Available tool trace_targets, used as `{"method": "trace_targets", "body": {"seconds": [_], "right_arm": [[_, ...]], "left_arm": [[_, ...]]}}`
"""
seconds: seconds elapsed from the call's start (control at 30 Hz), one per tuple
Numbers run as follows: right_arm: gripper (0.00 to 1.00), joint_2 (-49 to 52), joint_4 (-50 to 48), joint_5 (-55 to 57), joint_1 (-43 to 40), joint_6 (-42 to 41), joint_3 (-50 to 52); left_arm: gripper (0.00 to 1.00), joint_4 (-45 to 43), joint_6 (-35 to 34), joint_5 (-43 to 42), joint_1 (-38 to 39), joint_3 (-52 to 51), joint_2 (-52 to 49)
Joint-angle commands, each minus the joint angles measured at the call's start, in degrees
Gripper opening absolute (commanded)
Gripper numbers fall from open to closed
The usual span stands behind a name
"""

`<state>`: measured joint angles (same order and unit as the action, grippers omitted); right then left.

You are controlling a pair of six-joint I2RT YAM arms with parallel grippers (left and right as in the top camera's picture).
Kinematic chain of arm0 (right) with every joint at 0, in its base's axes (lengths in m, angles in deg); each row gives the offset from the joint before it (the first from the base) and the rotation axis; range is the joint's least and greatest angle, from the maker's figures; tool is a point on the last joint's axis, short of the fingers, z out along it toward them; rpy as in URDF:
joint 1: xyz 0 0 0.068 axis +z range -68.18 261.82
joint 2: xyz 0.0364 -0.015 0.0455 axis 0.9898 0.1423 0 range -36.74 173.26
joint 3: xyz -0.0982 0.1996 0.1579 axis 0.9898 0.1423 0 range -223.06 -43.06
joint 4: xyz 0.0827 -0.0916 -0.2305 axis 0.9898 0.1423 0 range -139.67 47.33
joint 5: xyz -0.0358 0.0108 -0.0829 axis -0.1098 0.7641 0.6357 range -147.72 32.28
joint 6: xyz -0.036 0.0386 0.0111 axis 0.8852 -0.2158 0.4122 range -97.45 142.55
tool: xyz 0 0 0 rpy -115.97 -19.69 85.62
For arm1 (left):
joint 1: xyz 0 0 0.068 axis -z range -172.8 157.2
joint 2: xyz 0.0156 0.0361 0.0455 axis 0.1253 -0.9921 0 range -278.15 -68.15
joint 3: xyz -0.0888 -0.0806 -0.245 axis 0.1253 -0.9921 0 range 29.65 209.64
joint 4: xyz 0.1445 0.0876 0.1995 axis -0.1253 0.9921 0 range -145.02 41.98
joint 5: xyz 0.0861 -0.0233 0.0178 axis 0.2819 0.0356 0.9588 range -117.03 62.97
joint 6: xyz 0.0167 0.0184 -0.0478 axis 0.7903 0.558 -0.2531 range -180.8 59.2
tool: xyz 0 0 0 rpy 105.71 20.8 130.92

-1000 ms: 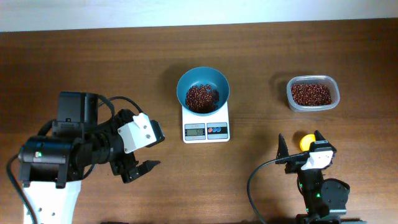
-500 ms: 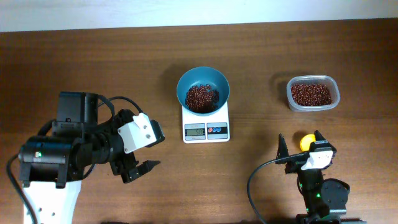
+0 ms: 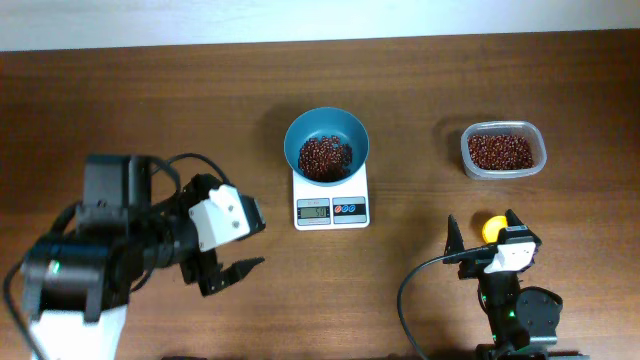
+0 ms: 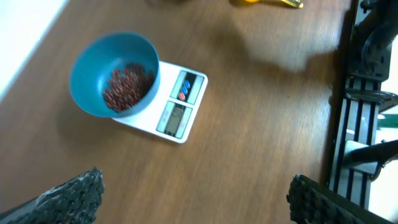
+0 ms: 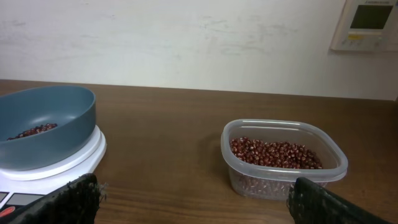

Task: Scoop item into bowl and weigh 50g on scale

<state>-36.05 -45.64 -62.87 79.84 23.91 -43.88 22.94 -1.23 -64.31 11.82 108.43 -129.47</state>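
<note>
- Table [image 3: 150, 100]: dark brown wood, carrying every item listed below.
- Scale [image 3: 331, 208]: white and square, at mid-table. Its grey display and its red and blue buttons sit on the front strip, facing the arms. The reading looks to be about 50.
- Bowl [image 3: 300, 140]: teal-blue, round and deep. It stands upright on the scale's platform and covers the rear part of it.
- Beans [image 3: 324, 157]: small and dark red-brown. One loose heap lies in the bottom of the bowl, well below the rim.
- Tub [image 3: 466, 150]: clear plastic with rounded corners and an open top. It stands on the table to the right of the scale, well apart from it, and holds a second lot of the same beans.
- Left gripper [image 4: 194, 182]: over bare wood, to the left of the scale and nearer the front edge, well apart from it. The jaws are spread wide.
- Right gripper [image 5: 193, 190]: near the front edge, to the right of the scale and in front of the tub. The jaws are spread wide, and the wrist view frames the bowl at left and the tub at right.
- Yellow object [image 3: 491, 226]: small, seen from overhead just beside the right gripper's fingers. Its kind cannot be told, nor whether it touches them.
</note>
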Motion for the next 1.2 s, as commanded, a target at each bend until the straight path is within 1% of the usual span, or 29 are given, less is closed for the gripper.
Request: {"method": "trace_targets", "body": {"seconds": [0.0,0.07,0.13,0.2,0.27,0.3,0.33,0.4,0.47,0.5,0.57,0.63,0.77,1.03,1.17], "right_arm": [[0.99,-0.5,0.1,0.7,0.6,-0.1,0.5],[0.99,-0.5,0.1,0.7,0.6,-0.1,0.5],[0.99,-0.5,0.1,0.7,0.6,-0.1,0.5],[0.99,-0.5,0.1,0.7,0.6,-0.1,0.5],[0.99,-0.5,0.1,0.7,0.6,-0.1,0.5],[0.99,-0.5,0.1,0.7,0.6,-0.1,0.5],[0.99,-0.5,0.1,0.7,0.6,-0.1,0.5],[0.99,-0.5,0.1,0.7,0.6,-0.1,0.5],[0.99,-0.5,0.1,0.7,0.6,-0.1,0.5],[0.99,-0.5,0.1,0.7,0.6,-0.1,0.5],[0.99,-0.5,0.1,0.7,0.6,-0.1,0.5],[0.99,-0.5,0.1,0.7,0.6,-0.1,0.5],[0.99,-0.5,0.1,0.7,0.6,-0.1,0.5],[0.99,-0.5,0.1,0.7,0.6,-0.1,0.5],[0.99,-0.5,0.1,0.7,0.6,-0.1,0.5]], "left_arm": [[0.99,-1.2,-2.9,-1.2,-0.3,-0.4,8.0],[0.99,-5.5,-12.0,1.3,-0.3,-3.0,12.5],[0.99,-11.4,-22.7,3.2,-0.9,-7.3,17.4],[0.99,-16.1,-27.8,3.2,-2.3,-12.1,21.1],[0.99,-21.0,-29.4,3.2,-3.8,-17.3,24.6],[0.99,-26.5,-29.4,3.0,-4.9,-22.6,27.8],[0.99,-29.7,-30.5,3.0,-5.3,-25.1,29.4],[0.99,-35.8,-34.6,3.3,-6.0,-29.8,32.9],[0.99,-40.1,-40.9,6.0,-6.2,-33.3,35.8],[0.99,-42.4,-45.6,8.5,-6.2,-35.5,37.6],[0.99,-45.8,-52.0,12.6,-6.2,-39.4,40.7],[0.99,-49.1,-53.9,15.8,-6.2,-43.8,44.0],[0.99,-53.8,-53.9,19.2,-6.2,-51.3,49.8],[0.99,-59.2,-53.9,19.8,-6.2,-63.4,60.3],[0.99,-64.5,-54.0,21.7,-6.2,-68.5,61.0]]}}
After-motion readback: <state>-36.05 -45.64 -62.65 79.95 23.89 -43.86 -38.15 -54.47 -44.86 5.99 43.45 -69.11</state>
